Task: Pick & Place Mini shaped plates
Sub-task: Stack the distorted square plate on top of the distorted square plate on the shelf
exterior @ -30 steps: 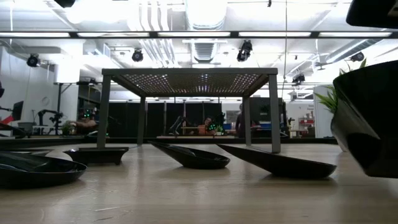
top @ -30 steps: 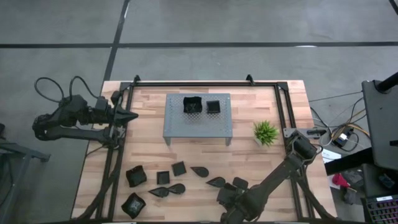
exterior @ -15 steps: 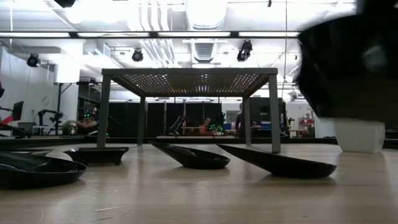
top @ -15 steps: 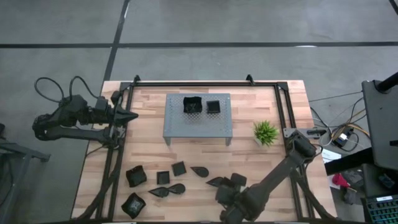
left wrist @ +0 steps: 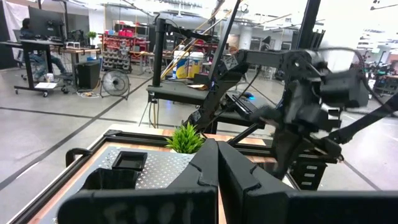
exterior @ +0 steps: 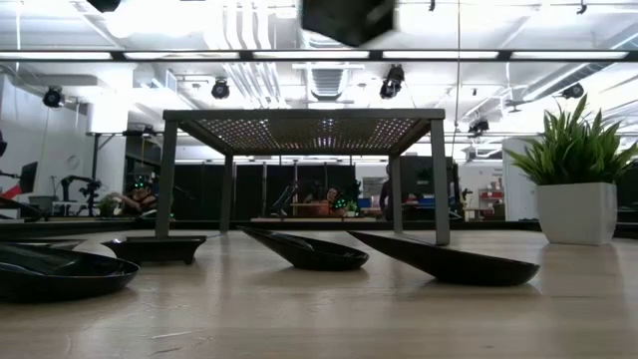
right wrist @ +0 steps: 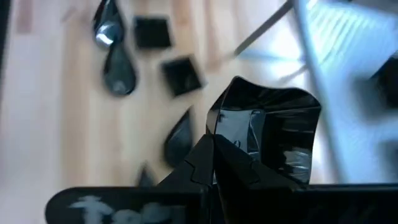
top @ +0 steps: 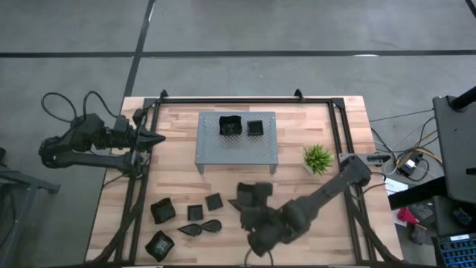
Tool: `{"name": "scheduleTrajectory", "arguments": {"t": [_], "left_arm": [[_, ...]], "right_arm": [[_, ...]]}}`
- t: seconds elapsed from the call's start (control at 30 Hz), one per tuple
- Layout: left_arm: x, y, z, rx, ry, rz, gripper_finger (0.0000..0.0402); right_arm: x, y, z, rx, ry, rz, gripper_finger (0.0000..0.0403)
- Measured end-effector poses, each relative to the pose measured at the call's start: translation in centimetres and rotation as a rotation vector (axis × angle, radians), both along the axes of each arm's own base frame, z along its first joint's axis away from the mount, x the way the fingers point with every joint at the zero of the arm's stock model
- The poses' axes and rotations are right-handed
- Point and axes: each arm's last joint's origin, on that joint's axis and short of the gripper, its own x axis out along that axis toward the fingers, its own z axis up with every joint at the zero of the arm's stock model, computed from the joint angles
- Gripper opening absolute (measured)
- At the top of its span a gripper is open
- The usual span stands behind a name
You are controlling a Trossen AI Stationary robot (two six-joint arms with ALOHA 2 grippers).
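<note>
From above, the right gripper (top: 256, 199) carries a square black dish (top: 254, 195) pinched by its rim, hanging over the bare wood on the near side of the grey perforated rack (top: 236, 139); the rack lies straight ahead of the dish, towards the far edge of the table, so the carry most likely has to run that way and upwards. Two square dishes (top: 230, 125) already sit on the rack's top, with free mesh beside them. The left gripper (top: 152, 139) waits with its fingers together, off the rack's left end. At table height, the carried dish (exterior: 348, 18) hangs higher than the rack's top (exterior: 304, 117) but still short of it, while leaf-shaped dishes (exterior: 305, 249) rest on the wood in front of the rack. The left wrist camera shows that arm's fingers pressed together and empty, with the rack beyond them. The right wrist camera shows its fingers clamped on the dish's raised rim (right wrist: 264, 127), and loose dishes (right wrist: 181, 75) on the table below.
</note>
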Motion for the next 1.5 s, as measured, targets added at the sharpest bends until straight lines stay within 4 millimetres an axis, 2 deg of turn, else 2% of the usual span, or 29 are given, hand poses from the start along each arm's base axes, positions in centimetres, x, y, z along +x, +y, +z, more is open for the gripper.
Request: {"name": "scheduleTrajectory", "arguments": {"t": [0.2,0.37,0.57,0.77,1.0,1.2,1.5], "left_arm": [[0.0,0.0,0.0,0.000,0.001,0.000,0.0000],[0.0,0.0,0.0,0.000,0.000,0.000,0.0000],[0.0,0.0,0.0,0.000,0.001,0.000,0.0000],[0.0,0.0,0.0,0.000,0.000,0.000,0.0000],[0.0,0.0,0.0,0.000,0.001,0.000,0.0000],[0.0,0.0,0.0,0.000,0.001,0.000,0.0000],[0.0,0.0,0.0,0.000,0.000,0.000,0.0000]], "right_arm": [[1.9,-3.7,3.3,-0.189,-0.004,0.125,0.0008],[3.5,-8.1,5.4,-0.281,0.007,0.153,0.0008],[5.3,-13.4,5.4,-0.372,0.078,0.164,0.0008],[6.3,-18.4,5.0,-0.309,0.129,0.173,0.0008],[6.7,-23.3,5.0,-0.284,0.155,0.169,0.0008],[6.6,-25.9,4.7,-0.191,0.150,0.170,0.0008],[8.2,-26.0,2.0,-0.204,0.225,0.184,0.0008]]}}
